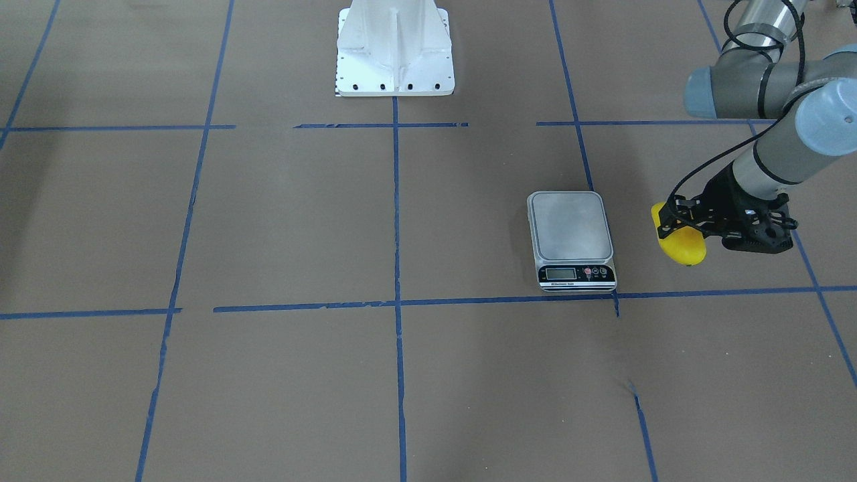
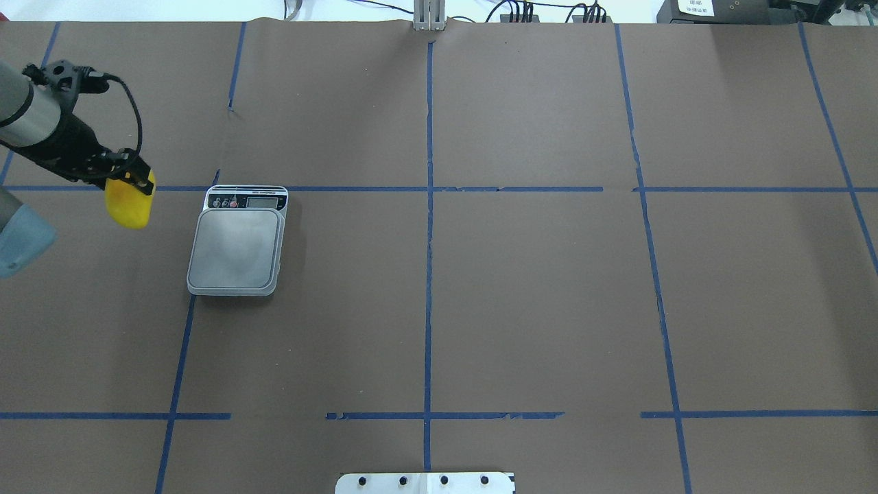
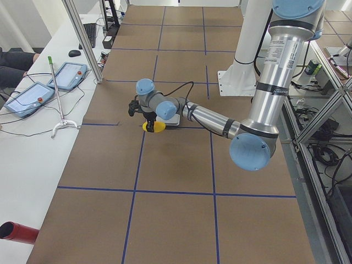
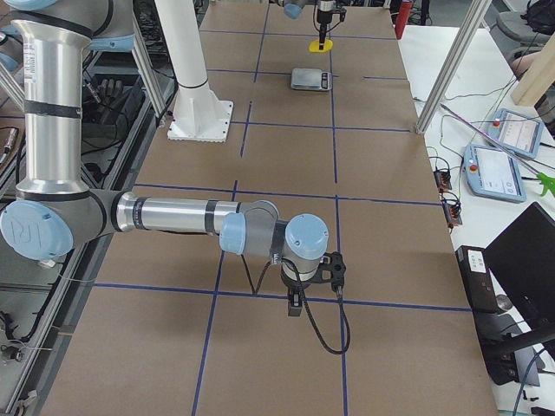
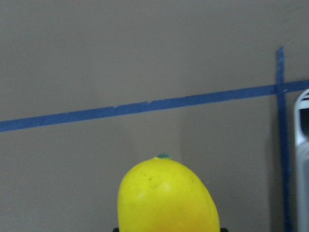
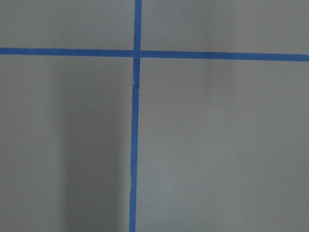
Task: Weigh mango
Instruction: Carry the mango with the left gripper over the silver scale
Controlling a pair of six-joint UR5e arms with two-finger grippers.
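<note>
The yellow mango [image 1: 681, 246] is held in my left gripper [image 1: 673, 227], whose black fingers are shut on its upper end. It hangs beside the scale [image 1: 570, 227], apart from it, on the robot's left. In the overhead view the mango [image 2: 127, 206] and the left gripper [image 2: 134, 182] are left of the scale's bare steel platform [image 2: 236, 250]. The left wrist view shows the mango [image 5: 166, 198] and the scale's edge [image 5: 303, 159]. My right gripper [image 4: 295, 299] is far off, high over the table. I cannot tell if it is open or shut.
The white robot base [image 1: 395, 50] stands at mid-table on the robot's side. Blue tape lines [image 2: 429, 206] cross the brown table cover. Tablets and cables [image 3: 49, 82] lie on a white side bench.
</note>
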